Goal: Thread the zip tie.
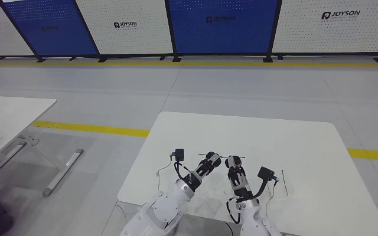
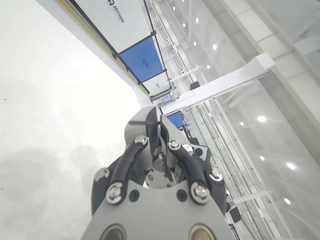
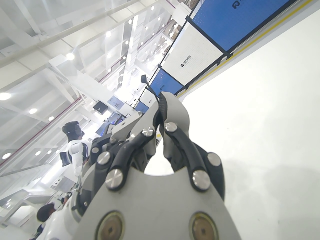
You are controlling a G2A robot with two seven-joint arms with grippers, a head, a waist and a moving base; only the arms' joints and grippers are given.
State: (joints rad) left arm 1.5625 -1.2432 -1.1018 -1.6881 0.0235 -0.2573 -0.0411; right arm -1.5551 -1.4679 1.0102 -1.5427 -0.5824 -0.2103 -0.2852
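The zip tie (image 3: 150,87) is clamped by left gripper (image 2: 157,119) and right gripper (image 3: 161,101) — tail is best squared to head.

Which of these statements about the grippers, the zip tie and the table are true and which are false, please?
1. The right gripper is shut on a black zip tie, whose head sticks out past the fingertips. True.
2. The left gripper is wide open and empty. False: it is shut on a thin black strip, probably zip tie too.
3. Both grippers are over the white table, close to each other. True.
4. A red bowl stands on the table beside the right arm. False: a thin dark strip lies there, possibly another tie.
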